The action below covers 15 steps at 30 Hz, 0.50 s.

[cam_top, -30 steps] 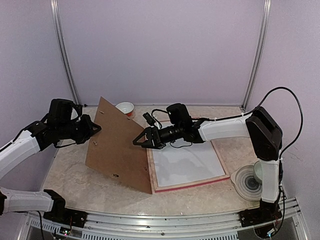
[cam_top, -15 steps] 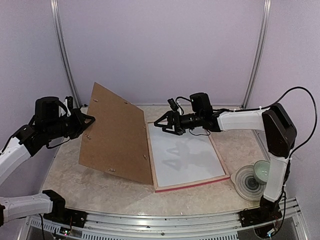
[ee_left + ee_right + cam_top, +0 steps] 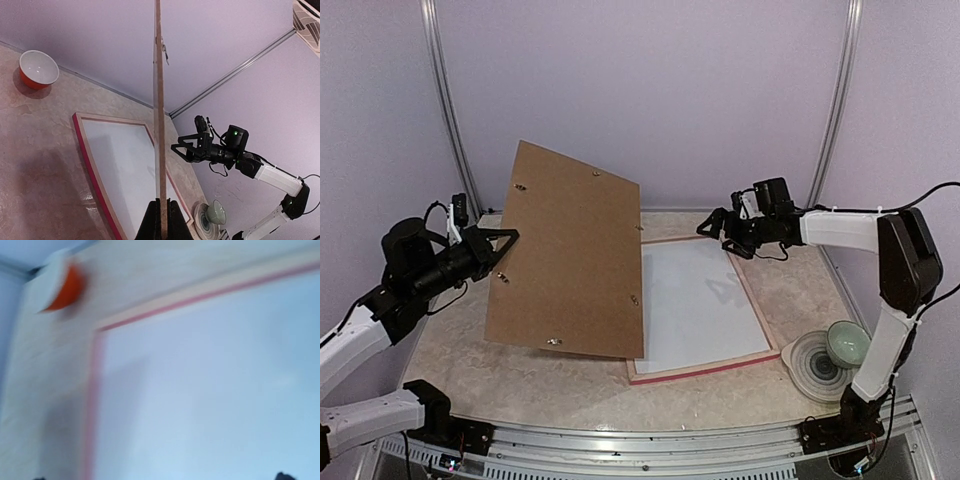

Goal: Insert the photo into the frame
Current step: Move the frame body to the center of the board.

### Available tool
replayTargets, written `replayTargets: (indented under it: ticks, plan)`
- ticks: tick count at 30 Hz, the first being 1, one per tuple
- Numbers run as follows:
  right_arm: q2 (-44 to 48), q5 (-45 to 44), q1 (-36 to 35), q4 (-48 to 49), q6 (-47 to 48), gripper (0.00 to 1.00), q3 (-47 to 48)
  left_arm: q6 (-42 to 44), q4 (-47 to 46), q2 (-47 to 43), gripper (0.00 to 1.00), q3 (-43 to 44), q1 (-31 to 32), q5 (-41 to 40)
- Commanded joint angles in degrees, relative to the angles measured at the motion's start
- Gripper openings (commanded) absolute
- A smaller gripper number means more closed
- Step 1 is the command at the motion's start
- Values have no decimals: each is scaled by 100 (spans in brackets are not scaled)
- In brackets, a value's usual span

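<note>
The pink frame (image 3: 705, 365) lies flat on the table, right of centre, with a white sheet (image 3: 695, 300) filling it; no red sunset picture shows anywhere. My left gripper (image 3: 500, 250) is shut on the left edge of the brown backing board (image 3: 570, 265) and holds it raised and tilted over the frame's left side. In the left wrist view the board (image 3: 159, 125) stands edge-on between my fingers, above the frame (image 3: 92, 170). My right gripper (image 3: 715, 228) is open and empty above the frame's far right corner. The blurred right wrist view shows the frame's corner (image 3: 92, 390) and the white sheet (image 3: 210, 390).
An orange bowl (image 3: 37, 70) stands at the back of the table behind the board; it also shows in the right wrist view (image 3: 65, 287). A green cup (image 3: 845, 345) sits on a striped plate (image 3: 810, 365) at the near right.
My left gripper has lifted and swung the board up and to the right. My right gripper has drawn back from the board's edge to the frame's far right corner.
</note>
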<state>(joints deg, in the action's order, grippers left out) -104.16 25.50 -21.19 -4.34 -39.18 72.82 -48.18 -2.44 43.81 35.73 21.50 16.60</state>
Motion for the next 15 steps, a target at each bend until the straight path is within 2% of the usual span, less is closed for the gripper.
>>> replayTargets:
  ticks: [1, 9, 15]
  plan:
    - [201, -984, 376, -705, -50, 99, -317, -63, -2324, -171, 0, -361, -38, 642]
    - [65, -1064, 922, -652, -203, 99, -808, -898, -4987, 73, 0, -1510, -35, 959]
    - [-164, -802, 932, -559, -152, 99, -804, -1200, -5707, 482, 0, -1786, 62, 852]
